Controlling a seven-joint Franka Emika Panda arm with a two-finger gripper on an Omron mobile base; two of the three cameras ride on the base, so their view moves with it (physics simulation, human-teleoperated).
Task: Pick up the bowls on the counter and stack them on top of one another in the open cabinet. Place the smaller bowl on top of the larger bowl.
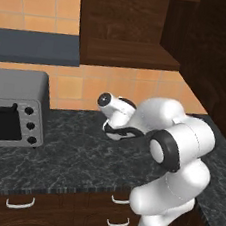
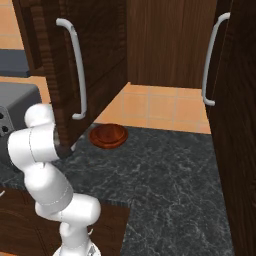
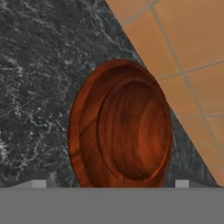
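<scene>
I'm hovering the fingers [image 3: 113, 183], spread apart, either side of an empty bowl [image 3: 120, 124] that's sitting on the bench [image 3: 39, 87] by the wall.

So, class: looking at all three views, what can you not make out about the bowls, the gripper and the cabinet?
- Gripper: in the hand view only pale finger tips show beside the bowl; they're apart, so it's open.
- Second bowl: whether one sits hidden behind the arm in the left base view.
- Bowl: which size, with no other bowl in clear view to compare.
- Cabinet shelf: its far right, past the door.
</scene>
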